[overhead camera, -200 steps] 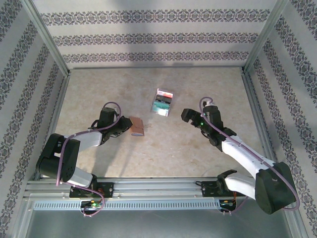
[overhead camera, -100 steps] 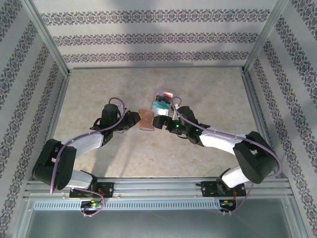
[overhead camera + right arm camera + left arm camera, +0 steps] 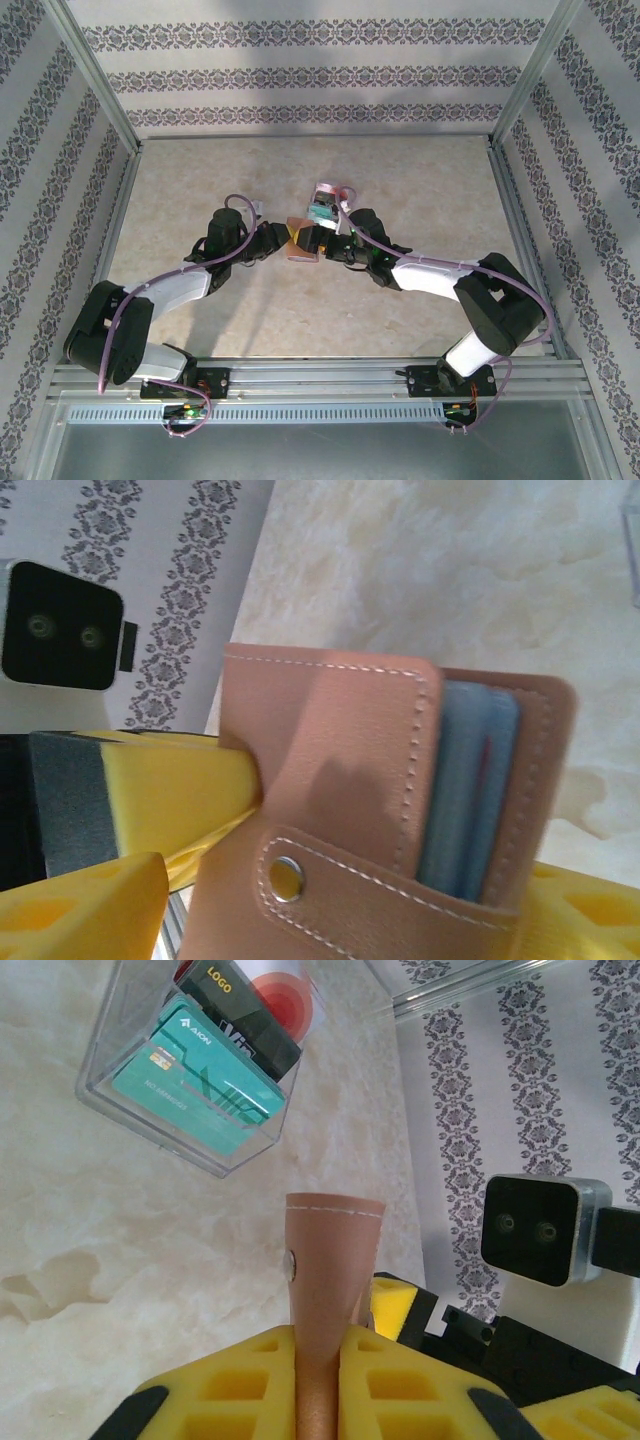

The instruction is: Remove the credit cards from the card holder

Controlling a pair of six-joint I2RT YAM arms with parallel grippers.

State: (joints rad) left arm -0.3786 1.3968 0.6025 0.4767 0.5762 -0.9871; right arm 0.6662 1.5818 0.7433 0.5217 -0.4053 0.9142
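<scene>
The brown card holder (image 3: 299, 241) hangs above the table, closed by its snap strap, and my left gripper (image 3: 283, 240) is shut on it. In the left wrist view the card holder (image 3: 328, 1260) stands edge-on between the yellow pads (image 3: 250, 1385). My right gripper (image 3: 322, 246) faces it from the right, its jaws open on either side of the card holder (image 3: 340, 770). A thin gap shows at the left finger (image 3: 85, 910). Blue-grey edges (image 3: 470, 790) show in the holder's open side. I cannot make out the credit cards inside.
A clear plastic box (image 3: 326, 205) stands just behind the grippers, holding a teal card (image 3: 205, 1090), a black card (image 3: 245, 1015) and a white-and-red one. Patterned walls and metal rails close off the table (image 3: 420, 190) all round.
My right arm has swung in from the right to the card holder and its jaws have narrowed a little. My left gripper has carried the holder up and toward the box.
</scene>
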